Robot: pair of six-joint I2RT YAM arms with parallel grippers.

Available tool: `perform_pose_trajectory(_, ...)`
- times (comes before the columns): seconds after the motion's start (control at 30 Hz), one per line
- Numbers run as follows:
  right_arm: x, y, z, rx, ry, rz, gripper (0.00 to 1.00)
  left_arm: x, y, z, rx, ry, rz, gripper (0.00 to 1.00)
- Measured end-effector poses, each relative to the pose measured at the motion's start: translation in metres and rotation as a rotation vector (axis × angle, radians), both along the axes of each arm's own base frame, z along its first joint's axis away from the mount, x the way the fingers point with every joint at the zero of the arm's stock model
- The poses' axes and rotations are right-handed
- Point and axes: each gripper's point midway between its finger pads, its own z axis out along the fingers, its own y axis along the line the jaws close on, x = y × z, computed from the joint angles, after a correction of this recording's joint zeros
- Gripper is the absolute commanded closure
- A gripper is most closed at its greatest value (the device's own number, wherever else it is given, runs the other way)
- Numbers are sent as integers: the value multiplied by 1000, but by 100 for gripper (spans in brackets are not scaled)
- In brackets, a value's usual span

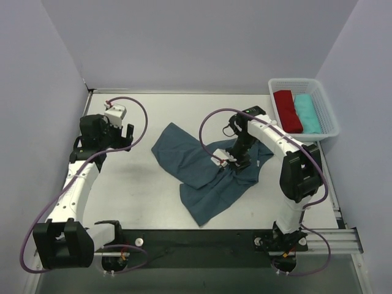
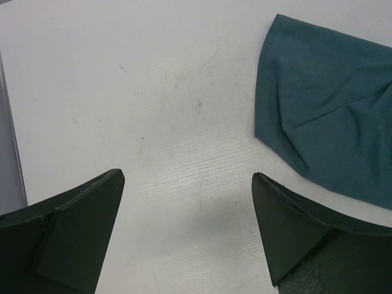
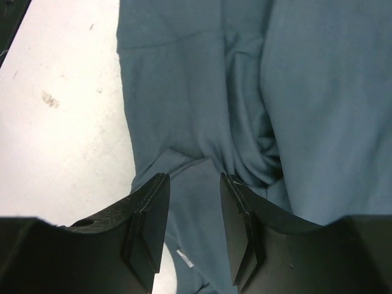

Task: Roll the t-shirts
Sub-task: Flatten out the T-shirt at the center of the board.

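The slate-blue t-shirt [image 1: 202, 171] lies crumpled and spread on the white table [image 1: 135, 196], right of centre. My right gripper [image 1: 236, 160] is low over its right part. In the right wrist view the gripper [image 3: 195, 180] has its jaws partly open, with the shirt [image 3: 318, 92] bunched into folds just beyond the fingertips and flat cloth showing between them. A small white tag [image 3: 185, 258] shows under the jaws. My left gripper [image 1: 122, 136] is open and empty over bare table [image 2: 153, 92], left of the shirt's edge [image 2: 324, 116]; the left wrist view [image 2: 188, 177] shows its jaws wide apart.
A white mesh basket [image 1: 324, 104] stands at the back right. It holds a rolled red garment [image 1: 286, 110] and a rolled teal one [image 1: 306, 113]. Grey walls close in the table on the left, back and right.
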Motion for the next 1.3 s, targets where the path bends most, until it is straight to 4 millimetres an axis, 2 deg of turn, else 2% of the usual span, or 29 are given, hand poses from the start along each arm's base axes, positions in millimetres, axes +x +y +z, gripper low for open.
perform_pose_trajectory(0.2, -3, -3, -20, -33, 36, 87, 62, -7, 2, 1, 16, -3, -4, 3)
perform_pose_trajectory(0.5, 2, -10, -37, -81, 49, 121, 62, -17, 10, -22, 18, 59, 16, 3)
perform_pose_trajectory(0.87, 15, -14, -66, -132, 46, 138, 62, -17, 17, -22, 17, 61, 35, 3)
perform_pose_trajectory(1.07, 19, -15, -70, -140, 28, 144, 65, -18, 21, -23, 12, 64, 48, 3)
perform_pose_trajectory(1.3, 12, -22, -78, -165, 41, 154, 67, -20, 21, -26, 0, 73, 49, 3)
